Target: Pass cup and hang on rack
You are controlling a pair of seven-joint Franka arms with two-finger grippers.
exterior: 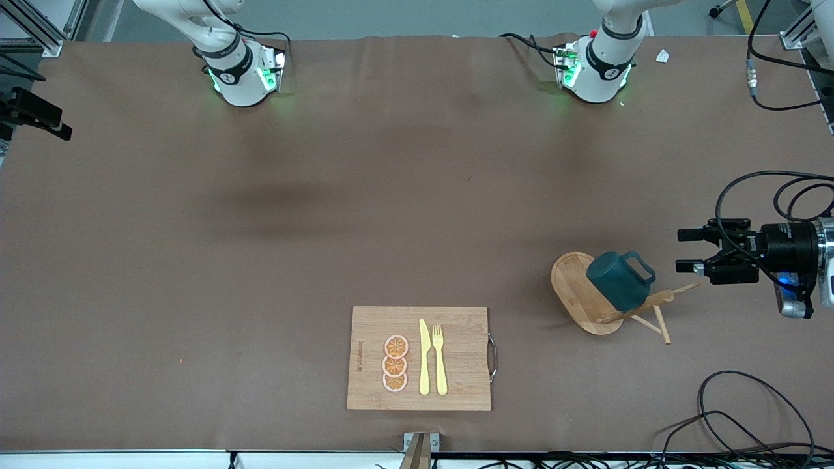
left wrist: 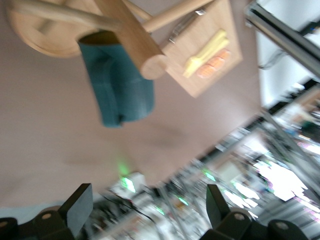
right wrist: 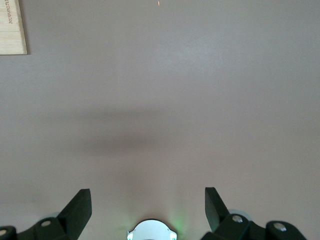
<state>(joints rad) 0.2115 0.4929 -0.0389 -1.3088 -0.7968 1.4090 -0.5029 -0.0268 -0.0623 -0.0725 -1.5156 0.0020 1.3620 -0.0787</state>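
The cup (exterior: pixel 618 280) hung on a peg of the rack (exterior: pixel 599 299); the left gripper (exterior: pixel 684 250) stood beside it, fingers apart and empty; the right gripper (right wrist: pixel 148 210) waited, fingers apart, over bare desk (exterior: pixel 260 228); the task looked essentially done.

A brown table cover (exterior: pixel 260 260) fills nearly the whole frame, faintly creased near the top and crossed by soft blurred shadows in its upper middle. Grey floor (exterior: pixel 404 16) runs along the top edge, with aluminium framing (exterior: pixel 39 26) at the upper left corner. Black cables (exterior: pixel 749 417) coil at the lower right.
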